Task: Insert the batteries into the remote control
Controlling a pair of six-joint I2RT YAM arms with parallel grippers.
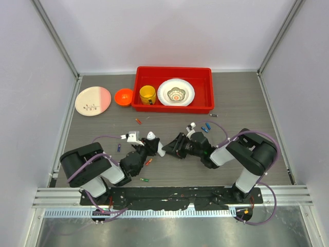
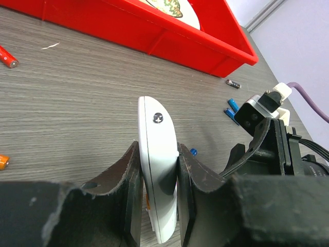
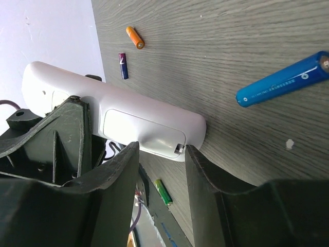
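Observation:
My left gripper [image 2: 159,167] is shut on the white remote control [image 2: 157,154] and holds it on edge above the table. In the top view the left gripper [image 1: 150,146] and remote [image 1: 160,148] sit at the table's middle front. My right gripper [image 3: 162,154] is open, its jaws on either side of the latch end of the remote's closed back cover [image 3: 139,128]; in the top view it [image 1: 172,147] faces the remote. Loose batteries lie around: a blue one [image 3: 282,80], an orange one [image 3: 134,37], a purple one [image 3: 123,66] and a green one [image 3: 163,192].
A red tray [image 1: 205,105] at the back holds a yellow cup [image 1: 147,94] and a patterned plate [image 1: 176,92]. An orange bowl [image 1: 123,96] and a pink-white plate [image 1: 93,100] stand to its left. More batteries lie near the tray: red [image 1: 138,121], blue [image 1: 205,127], dark [image 1: 213,115].

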